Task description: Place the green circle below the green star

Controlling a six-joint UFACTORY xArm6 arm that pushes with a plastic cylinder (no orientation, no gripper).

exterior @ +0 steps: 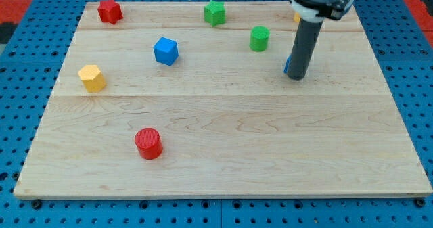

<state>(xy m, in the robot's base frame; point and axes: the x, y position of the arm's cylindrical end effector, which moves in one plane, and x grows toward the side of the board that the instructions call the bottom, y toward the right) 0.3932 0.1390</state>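
Observation:
The green circle is a short green cylinder at the view's upper middle of the wooden board. The green star lies near the board's top edge, up and to the left of the circle. My tip rests on the board to the right of and below the green circle, apart from it. A blue block is mostly hidden behind the rod, touching it on its left side.
A blue cube and a yellow hexagon lie at the left. A red star is at the top left. A red cylinder is at the lower left. A yellow block peeks out behind the rod's top.

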